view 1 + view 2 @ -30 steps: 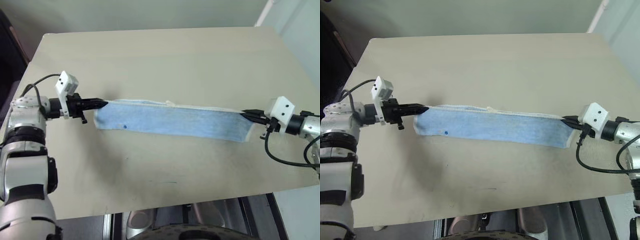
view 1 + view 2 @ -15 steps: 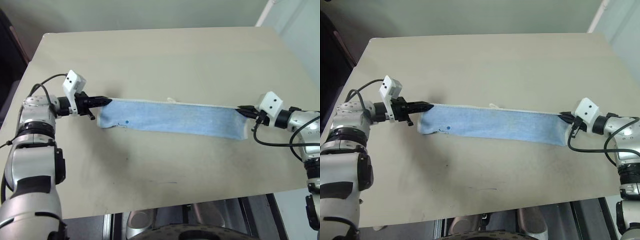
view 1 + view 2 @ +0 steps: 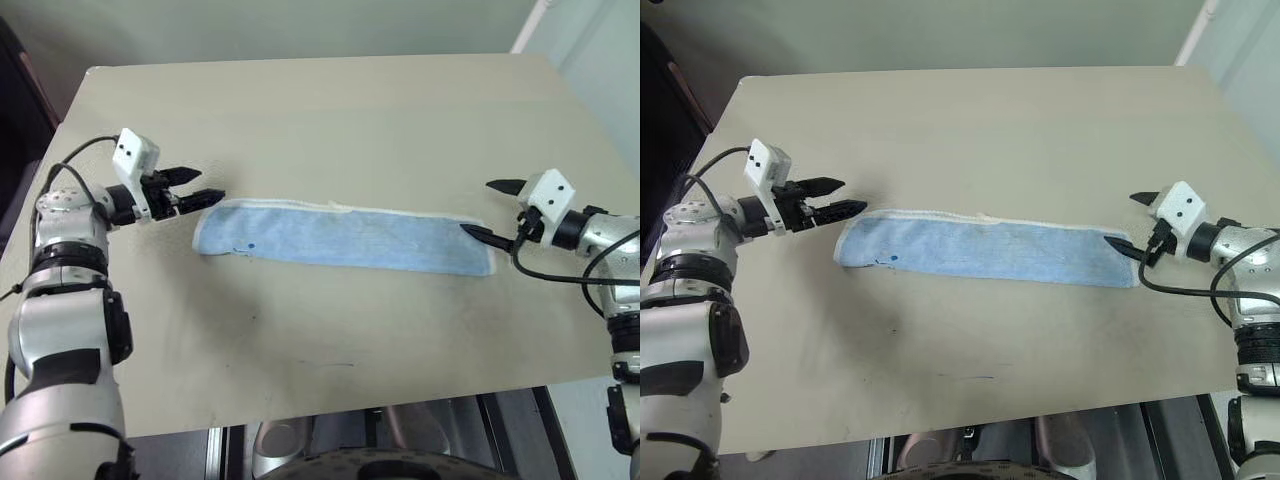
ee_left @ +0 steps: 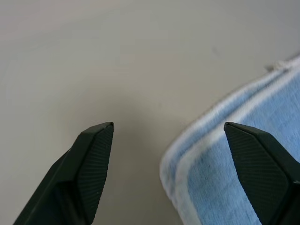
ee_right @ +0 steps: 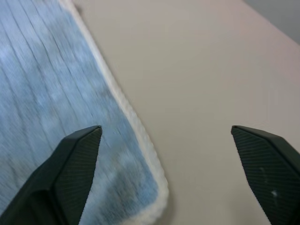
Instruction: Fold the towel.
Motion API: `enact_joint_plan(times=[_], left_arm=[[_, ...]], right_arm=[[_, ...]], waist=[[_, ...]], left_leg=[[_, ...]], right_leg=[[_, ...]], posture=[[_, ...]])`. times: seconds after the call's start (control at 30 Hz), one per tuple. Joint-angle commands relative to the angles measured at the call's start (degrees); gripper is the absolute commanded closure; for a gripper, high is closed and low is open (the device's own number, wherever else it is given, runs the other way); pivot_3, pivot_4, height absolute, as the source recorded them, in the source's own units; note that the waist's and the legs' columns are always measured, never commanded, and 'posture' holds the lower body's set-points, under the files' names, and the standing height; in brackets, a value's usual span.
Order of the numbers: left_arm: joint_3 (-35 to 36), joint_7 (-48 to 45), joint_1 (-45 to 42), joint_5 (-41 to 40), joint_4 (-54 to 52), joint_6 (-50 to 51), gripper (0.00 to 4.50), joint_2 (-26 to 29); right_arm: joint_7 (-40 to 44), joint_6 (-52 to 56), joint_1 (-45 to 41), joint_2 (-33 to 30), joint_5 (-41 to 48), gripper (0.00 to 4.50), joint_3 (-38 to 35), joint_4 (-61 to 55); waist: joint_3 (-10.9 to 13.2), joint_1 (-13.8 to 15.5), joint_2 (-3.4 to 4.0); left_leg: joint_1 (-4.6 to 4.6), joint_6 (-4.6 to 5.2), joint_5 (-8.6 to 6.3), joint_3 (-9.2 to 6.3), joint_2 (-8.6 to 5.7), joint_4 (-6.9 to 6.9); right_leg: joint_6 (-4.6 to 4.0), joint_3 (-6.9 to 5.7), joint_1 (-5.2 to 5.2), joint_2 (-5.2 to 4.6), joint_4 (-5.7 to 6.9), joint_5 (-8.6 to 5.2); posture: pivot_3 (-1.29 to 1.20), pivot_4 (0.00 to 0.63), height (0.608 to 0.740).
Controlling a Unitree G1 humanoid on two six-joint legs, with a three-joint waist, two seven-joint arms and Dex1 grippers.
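The towel (image 3: 345, 238) is a light-blue strip with white edging, folded lengthwise and lying flat across the middle of the table (image 3: 350, 120). A small dark logo (image 3: 250, 247) sits near its left end, and a white loop (image 3: 340, 206) pokes out of its far edge. My left gripper (image 3: 205, 185) hovers open just off the towel's left end, holding nothing. In the left wrist view, the towel's corner (image 4: 211, 178) lies below the spread fingers (image 4: 93, 159). My right gripper (image 3: 478, 208) is open at the right end, with one fingertip over the towel's corner (image 5: 56, 84).
The beige table runs to a front edge (image 3: 330, 415) close to me and a right edge (image 3: 600, 130) just beyond my right arm. A dark object (image 3: 20, 90) stands off the table's left side. Bare tabletop surrounds the towel.
Both grippers went from shut on the towel's ends to open and let go. The towel has settled flat on the table. Both hands shifted slightly at about the same height.
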Motion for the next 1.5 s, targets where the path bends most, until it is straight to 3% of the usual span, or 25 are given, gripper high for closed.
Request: enact_joint_plan(times=[0.03, 0.13, 0.27, 0.4, 0.53, 0.7, 0.83, 1.1, 1.5], left_arm=[[3.88, -2.09, -3.06, -3.28, -1.24, 1.17, 0.49, 0.6], [4.33, -6.14, -2.68, -4.0, -2.67, 2.64, 0.03, 0.76], [4.18, -17.8, -1.74, -7.41, -8.23, 11.94, 0.03, -0.11], [1.98, -21.34, 3.08, -8.62, -18.74, 15.91, 0.03, -2.38], [-0.42, -20.76, 9.22, -9.51, -29.89, 17.6, 0.03, -4.37], [-3.8, -20.62, 17.03, -11.94, -42.81, 21.48, 0.03, -6.07], [-5.94, -18.34, 22.04, -12.94, -50.46, 22.06, 0.03, -7.94], [-8.04, -14.54, 25.75, -13.34, -55.46, 21.62, 0.03, -10.53], [-9.58, -12.16, 27.61, -14.12, -57.78, 20.66, 0.03, -12.8]], right_arm=[[-0.25, 8.7, 2.78, -1.53, 7.49, 0.0, -6.45, -8.23], [-1.37, 18.79, 7.36, -1.51, 15.22, 0.0, -11.63, -15.74], [-5.75, 35.77, 13.77, -1.43, 26.81, 0.0, -18.75, -24.7], [-11.01, 52.89, 19.67, -2.24, 38.54, 0.0, -24.64, -31.0], [-18.63, 67.49, 20.7, -1.23, 52.54, 0.0, -29.59, -30.42], [-29.0, 78.59, 22.01, 0.65, 65.76, 0.0, -30.31, -26.12], [-40.23, 79.11, 24.65, 2.27, 78.14, 0.0, -28.94, -23.32], [-58.96, 68.29, 32.5, 3.31, 97.39, 0.0, -23.05, -21.53], [-72.84, 56.34, 28.83, 10.29, 99.05, 0.0, -22.16, -18.71]], waist=[[0.0, 0.13, -0.01], [0.0, 0.19, 0.0], [0.0, 0.24, -0.01], [0.0, 0.35, -0.01], [0.01, 0.26, -0.02], [0.02, 0.15, -0.05], [0.02, 0.3, -0.04], [0.02, 0.57, -0.04], [-0.01, 0.25, -0.07]], left_leg=[[-0.03, -0.01, 0.01, 0.0, 0.0, 0.0], [-0.03, -0.05, 0.04, 0.04, -0.01, 0.0], [-0.04, -0.09, 0.06, 0.06, -0.01, -0.01], [-0.02, -0.08, 0.06, 0.07, -0.05, 0.0], [0.02, -0.07, 0.05, 0.09, -0.08, 0.01], [0.04, -0.05, 0.04, 0.07, -0.06, 0.0], [0.03, 0.02, 0.0, 0.08, -0.06, 0.0], [0.03, 0.13, -0.07, 0.04, -0.06, 0.0], [0.05, 0.25, -0.04, 0.06, -0.08, 0.1]], right_leg=[[-0.06, 0.0, -0.01, 0.0, -0.01, -0.04], [-0.21, 0.02, 0.0, 0.0, -0.01, -0.17], [-0.23, 0.01, 0.0, 0.0, -0.01, -0.32], [-0.16, 0.04, 0.07, -0.01, -0.01, -0.39], [-0.08, 0.11, 0.09, -0.01, 0.01, -0.42], [0.13, 0.11, 0.09, 0.03, 0.03, -0.53], [0.2, 0.14, 0.1, 0.02, 0.05, -0.57], [0.48, 0.14, 0.17, 0.0, 0.04, -0.74], [0.78, 0.19, 0.22, -0.03, -0.1, -0.47]], posture=[[0.0, 0.15, 0.74], [0.0, 0.15, 0.74], [0.0, 0.15, 0.74], [0.0, 0.15, 0.74], [0.0, 0.15, 0.74], [0.0, 0.15, 0.74], [0.0, 0.15, 0.74], [0.0, 0.15, 0.74], [0.0, 0.15, 0.74]])
